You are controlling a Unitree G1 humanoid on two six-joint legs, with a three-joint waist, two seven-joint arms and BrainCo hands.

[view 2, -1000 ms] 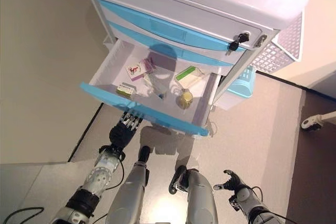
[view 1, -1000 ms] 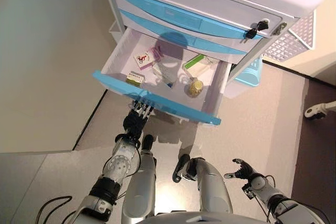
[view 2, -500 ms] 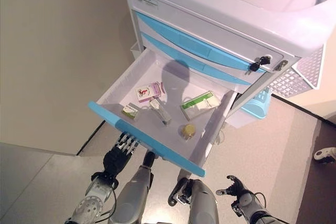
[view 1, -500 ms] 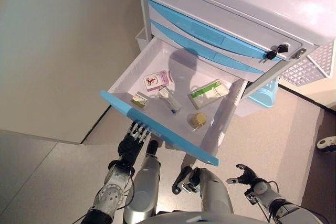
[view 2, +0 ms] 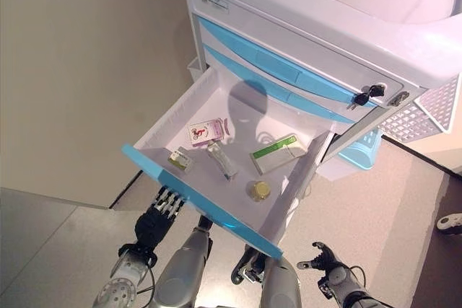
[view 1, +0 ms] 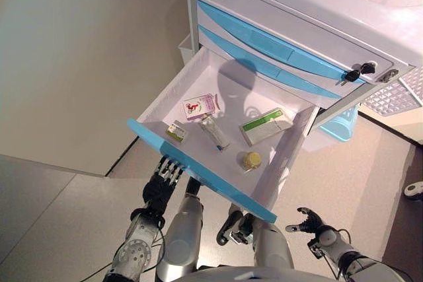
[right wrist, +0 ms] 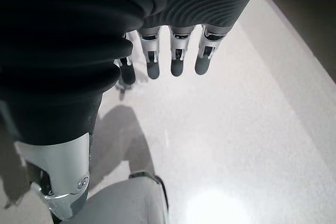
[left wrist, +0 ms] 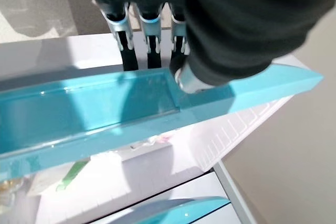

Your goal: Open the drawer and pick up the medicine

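The white drawer with a blue front [view 1: 198, 173] stands pulled out of the cabinet. Inside lie a pink-and-white box [view 1: 200, 106], a small green-and-white box [view 1: 176, 131], a clear tube [view 1: 215, 132], a longer green-and-white box [view 1: 266, 125] and a small yellow bottle [view 1: 251, 160]. My left hand [view 1: 160, 184] is below the blue front. Its fingers [left wrist: 126, 40] reach under the front's lower edge and its thumb lies on the blue face [left wrist: 94, 114]. My right hand [view 1: 309, 219] hangs low to the right over the floor, fingers relaxed and empty.
Two closed blue drawers [view 1: 264, 37] sit above the open one, with a key in the lock [view 1: 360, 70]. A light blue basket [view 1: 338, 127] and a white mesh basket [view 1: 396, 94] hang on the cabinet's right side. A wall stands at the left. A caster wheel [view 1: 413, 189] is at far right.
The whole picture has shifted, so the camera moved. The drawer stands further out of the cabinet than a second ago, my left hand still at its front. The right hand stays low.
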